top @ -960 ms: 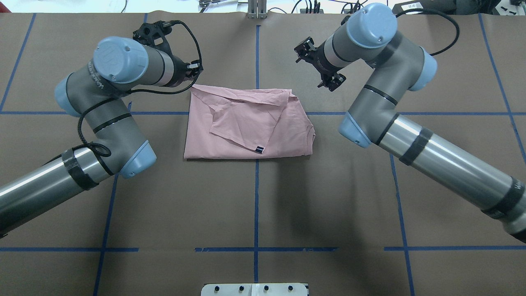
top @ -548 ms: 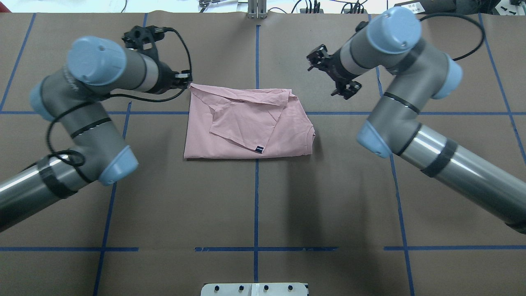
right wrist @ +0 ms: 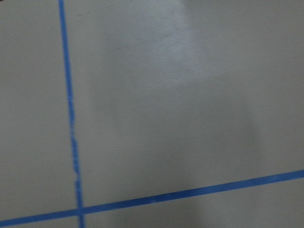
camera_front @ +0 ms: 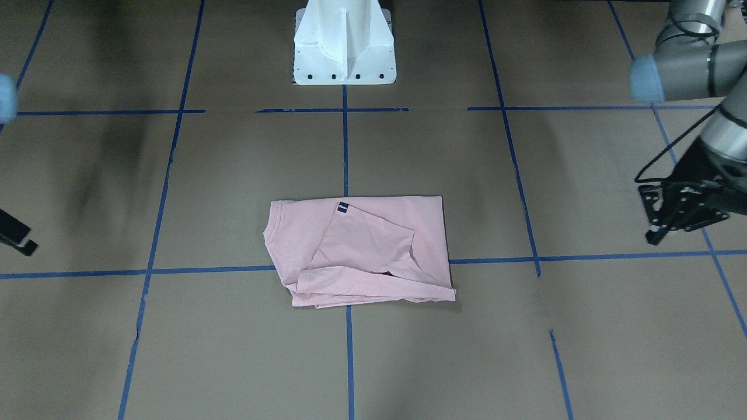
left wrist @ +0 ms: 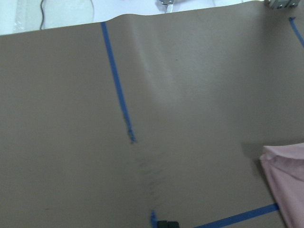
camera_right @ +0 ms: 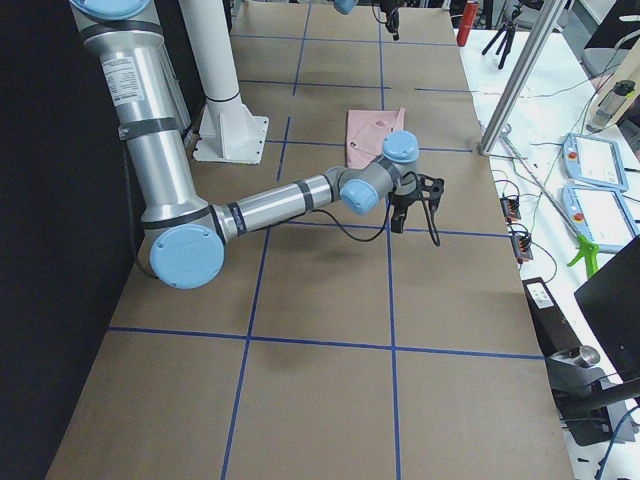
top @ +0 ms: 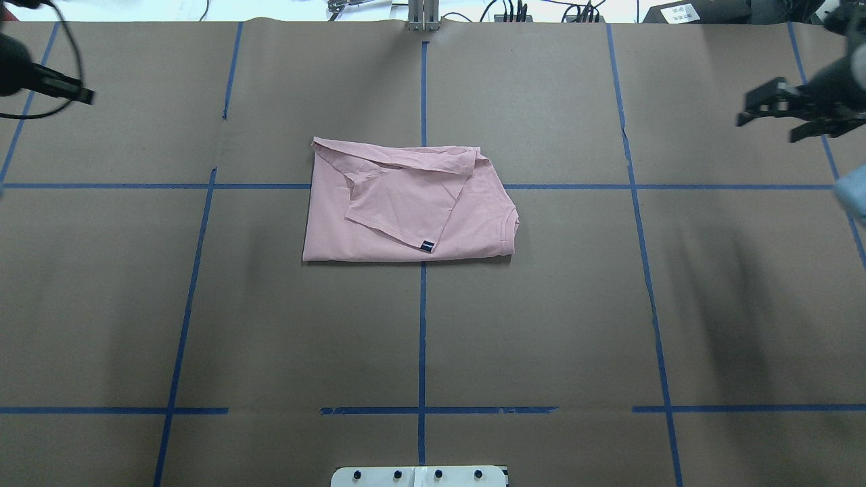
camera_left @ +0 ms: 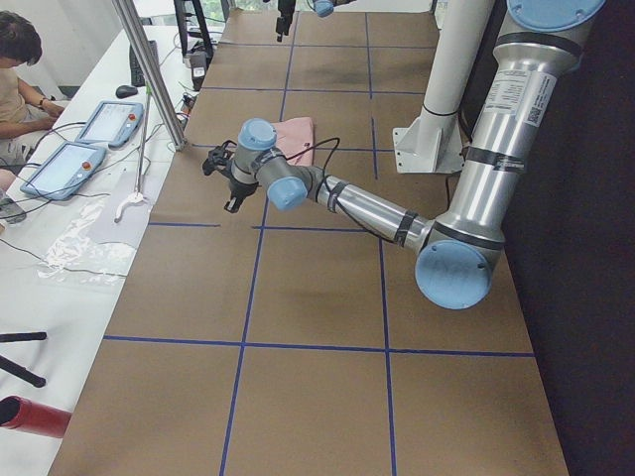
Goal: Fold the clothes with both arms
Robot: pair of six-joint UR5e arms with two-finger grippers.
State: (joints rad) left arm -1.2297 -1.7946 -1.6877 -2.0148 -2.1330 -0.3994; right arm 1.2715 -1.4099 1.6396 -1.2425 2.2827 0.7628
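The pale pink T-shirt (top: pixel 406 210) lies folded into a rough rectangle at the table's middle, with one sleeve and its small dark tag (top: pixel 426 246) on top. It also shows in the front view (camera_front: pixel 362 251), and its edge shows in the left wrist view (left wrist: pixel 287 183). The print is hidden. My left gripper (top: pixel 74 91) is closed and empty at the far left edge, well away from the shirt; it also shows in the front view (camera_front: pixel 646 213). My right gripper (top: pixel 768 118) is open and empty at the far right edge.
Brown paper with blue tape lines (top: pixel 422 325) covers the table. The white pedestal base (camera_front: pixel 344 52) stands at the robot's side. An operators' bench with tablets (camera_left: pixel 64 164), cables and a metal post (camera_left: pixel 149 69) runs along the far side, where a person (camera_left: pixel 15 69) sits.
Both arms have swung outward from beside the shirt's far corners to the table's left and right edges. The shirt has not moved.
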